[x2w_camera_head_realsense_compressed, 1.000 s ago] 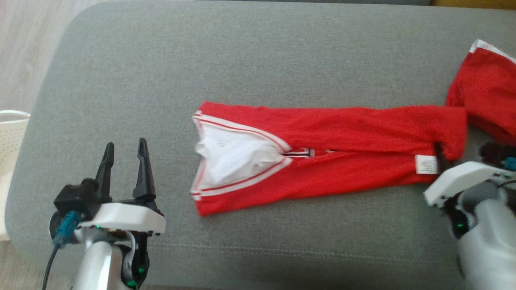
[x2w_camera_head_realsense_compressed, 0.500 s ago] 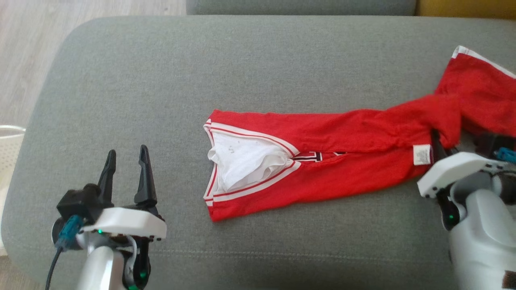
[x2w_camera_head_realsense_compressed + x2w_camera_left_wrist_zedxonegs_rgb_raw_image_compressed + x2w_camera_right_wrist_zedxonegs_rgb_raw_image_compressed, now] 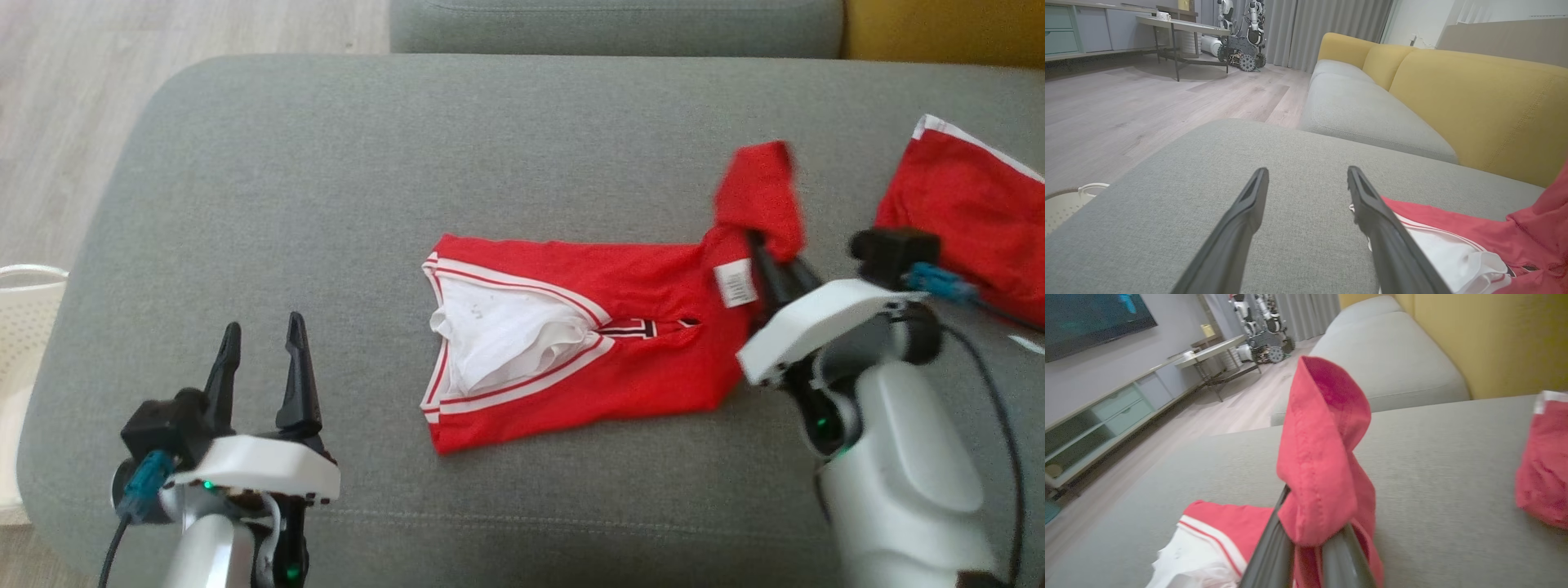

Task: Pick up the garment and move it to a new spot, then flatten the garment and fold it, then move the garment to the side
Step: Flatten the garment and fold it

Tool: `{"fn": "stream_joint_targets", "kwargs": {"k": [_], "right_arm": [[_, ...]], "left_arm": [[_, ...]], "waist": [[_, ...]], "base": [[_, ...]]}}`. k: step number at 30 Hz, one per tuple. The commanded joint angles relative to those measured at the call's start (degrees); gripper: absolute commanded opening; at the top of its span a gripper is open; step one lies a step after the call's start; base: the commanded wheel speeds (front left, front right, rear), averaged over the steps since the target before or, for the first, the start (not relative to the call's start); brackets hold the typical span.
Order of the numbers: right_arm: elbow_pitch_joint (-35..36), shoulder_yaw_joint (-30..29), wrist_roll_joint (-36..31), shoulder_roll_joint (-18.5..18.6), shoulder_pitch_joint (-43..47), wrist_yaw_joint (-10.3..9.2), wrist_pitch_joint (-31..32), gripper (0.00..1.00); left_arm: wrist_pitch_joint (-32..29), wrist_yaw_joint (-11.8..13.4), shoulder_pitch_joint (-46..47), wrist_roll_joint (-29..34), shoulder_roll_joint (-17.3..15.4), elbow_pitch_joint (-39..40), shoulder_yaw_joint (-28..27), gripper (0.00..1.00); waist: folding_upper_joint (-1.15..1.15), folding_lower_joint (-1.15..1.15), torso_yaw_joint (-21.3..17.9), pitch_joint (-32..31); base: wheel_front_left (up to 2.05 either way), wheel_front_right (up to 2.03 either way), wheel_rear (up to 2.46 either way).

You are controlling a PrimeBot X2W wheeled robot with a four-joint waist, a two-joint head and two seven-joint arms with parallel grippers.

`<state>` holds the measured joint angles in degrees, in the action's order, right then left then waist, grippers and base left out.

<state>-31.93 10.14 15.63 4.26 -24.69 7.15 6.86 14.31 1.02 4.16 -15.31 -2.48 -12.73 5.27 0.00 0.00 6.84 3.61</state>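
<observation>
In the head view, the garment (image 3: 653,367) lies across the middle of the grey seat cushion (image 3: 326,180). It is red, its white-trimmed neck opening points to your left, and its white lining (image 3: 498,335) shows there. Your right hand (image 3: 775,263) is pinched tight on the garment's right end, just beside the white label (image 3: 735,284), and a red flap stands up above the fingers. Your left hand (image 3: 263,327) hovers over bare cushion near the front left, fingers spread wide and holding nothing, well apart from the garment. A second red cloth (image 3: 971,212) with a white band lies at the far right, apart from the garment. A white basket (image 3: 20,310) sits beside the cushion's left end.

In the left wrist view, your left hand's two fingers stand wide apart above the grey cushion. The garment's trimmed neck end lies at the lower right, partly behind one finger. A yellow sofa back (image 3: 1474,102) runs beyond it, and across the wooden floor (image 3: 1126,102) stand a table (image 3: 1180,26) and another robot (image 3: 1241,36).

In the right wrist view, your right hand's fingers sit close together with a bunched red fold clamped between them, rising past the tips. The rest of the garment rests on the cushion at the lower left with its lining showing, and the second red cloth lies at the right edge.
</observation>
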Motion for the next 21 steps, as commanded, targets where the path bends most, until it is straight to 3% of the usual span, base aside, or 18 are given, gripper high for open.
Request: {"fn": "stream_joint_targets", "kwargs": {"k": [1, 6, 10, 16, 21], "right_arm": [[3.6, 2.6, 1.6, -1.1, -0.7, 0.34, 0.7, 0.00], [9.4, 9.5, 9.6, -1.3, 1.2, 0.34, 3.3, 0.00], [10.2, 14.2, 13.6, -1.4, 1.3, 0.34, 3.4, 0.00], [6.7, 19.6, 20.2, -1.4, 0.3, 0.34, 1.6, 0.00], [0.4, 22.0, 21.1, -1.4, -2.2, 0.34, -3.0, 0.00]], "left_arm": [[0.7, 0.4, 1.5, -0.6, -0.4, 1.7, -1.4, 1.00], [0.7, 0.3, 1.2, -0.9, -0.4, 1.7, -0.9, 1.00], [0.7, 0.4, 1.2, -1.3, -0.4, 1.6, -0.5, 1.00], [0.7, 0.6, 1.2, -1.9, -0.4, 1.3, 0.4, 1.00], [0.7, 0.8, 1.7, -2.4, -0.4, 1.0, 1.4, 1.00]], "waist": [[0.00, 0.00, 0.4, -0.2], [0.00, 0.00, 1.8, -0.4], [0.00, 0.00, 3.4, -0.1], [0.00, 0.00, 6.2, 0.6], [0.00, 0.00, 8.6, 1.3]], "base": [[0.00, 0.00, 0.00], [0.00, 0.00, 0.00], [0.00, 0.00, 0.00], [0.00, 0.00, 0.00], [0.00, 0.00, 0.00]]}}
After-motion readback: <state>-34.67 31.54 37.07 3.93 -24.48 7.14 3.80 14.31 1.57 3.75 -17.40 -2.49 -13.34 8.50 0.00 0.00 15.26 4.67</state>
